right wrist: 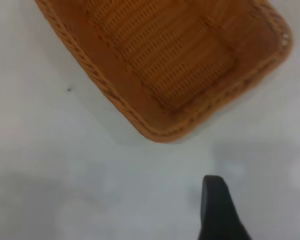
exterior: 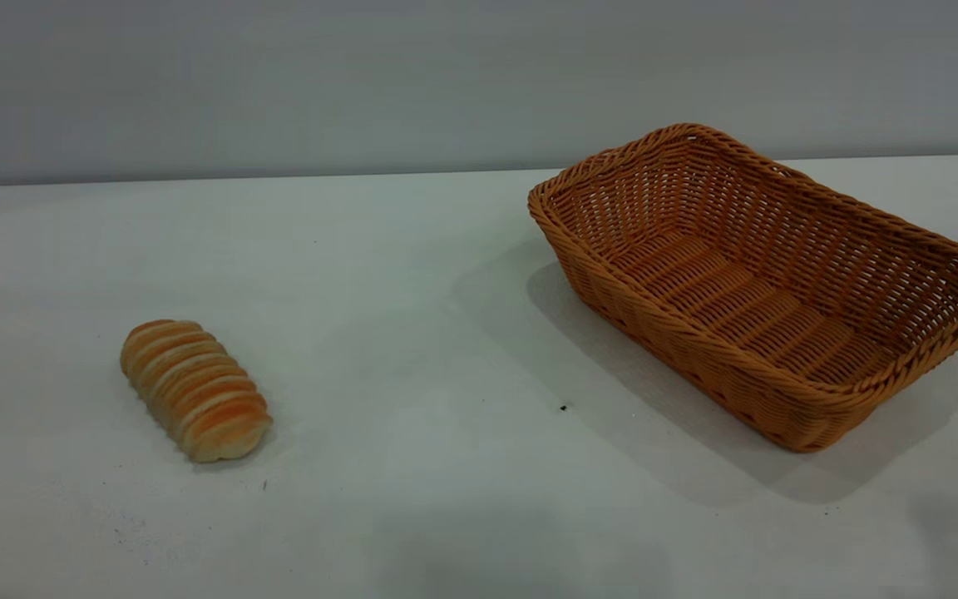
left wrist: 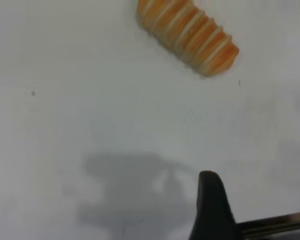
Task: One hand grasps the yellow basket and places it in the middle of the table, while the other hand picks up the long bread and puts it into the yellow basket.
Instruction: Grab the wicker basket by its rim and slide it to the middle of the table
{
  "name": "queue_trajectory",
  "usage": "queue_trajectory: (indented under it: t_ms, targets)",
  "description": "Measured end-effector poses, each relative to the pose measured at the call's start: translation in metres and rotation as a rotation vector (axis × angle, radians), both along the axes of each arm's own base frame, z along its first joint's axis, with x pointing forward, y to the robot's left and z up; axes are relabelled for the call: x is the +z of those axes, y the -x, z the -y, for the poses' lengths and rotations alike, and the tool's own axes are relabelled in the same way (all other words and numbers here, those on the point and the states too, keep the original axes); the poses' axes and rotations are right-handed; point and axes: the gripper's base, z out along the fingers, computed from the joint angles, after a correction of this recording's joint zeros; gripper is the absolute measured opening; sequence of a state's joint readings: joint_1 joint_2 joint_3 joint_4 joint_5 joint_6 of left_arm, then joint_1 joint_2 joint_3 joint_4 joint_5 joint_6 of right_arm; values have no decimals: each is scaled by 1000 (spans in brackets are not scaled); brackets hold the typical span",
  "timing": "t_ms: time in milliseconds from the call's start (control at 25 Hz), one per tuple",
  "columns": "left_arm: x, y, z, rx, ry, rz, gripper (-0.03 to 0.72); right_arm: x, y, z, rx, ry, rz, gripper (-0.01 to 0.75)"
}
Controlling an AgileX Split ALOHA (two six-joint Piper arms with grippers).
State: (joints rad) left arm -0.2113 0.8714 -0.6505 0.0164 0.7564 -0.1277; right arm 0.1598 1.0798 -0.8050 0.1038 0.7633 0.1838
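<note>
The long bread [exterior: 195,389] was left at table [exterior: 412,349] left, yellow basket [exterior: 766,283] right, presumably staged per arm; grippers' openness undeterminable.

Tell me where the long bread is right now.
In the exterior view the long bread lies on the white table at the left, well apart from the empty yellow basket on the right.

Both grippers' fingers [left wrist: 213,210] mostly cropped.

No readable text, label, brand, number or sign shows anywhere.
</note>
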Motion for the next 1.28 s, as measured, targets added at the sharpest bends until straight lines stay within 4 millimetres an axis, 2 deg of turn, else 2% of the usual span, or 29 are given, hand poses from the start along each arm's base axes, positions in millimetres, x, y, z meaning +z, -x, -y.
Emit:
queue_trajectory:
  t_ms: [120, 280, 440, 600, 840, 1280]
  targets:
    - [1, -1, 1, -5, 2, 10, 517, -10, -22, -5, -36, -27, -63, 480]
    - [2, -1, 2, -4, 22, 9, 517, -39, -44, -5, -129, -27, -184, 480]
    - [2, -1, 3, -7, 28, 7, 517, -70, -59, -6, -228, -34, -299, 480]
    - [4, 2, 3, -20, 38, 21, 517, -88, -73, -10, -326, -104, -321, 480]
    - [10, 9, 2, -23, 47, 65, 517, -112, -88, -16, -388, -174, -332, 478]
    - [15, 15, 1, -24, 54, 103, 517, -151, -101, -17, -414, -159, -371, 478]
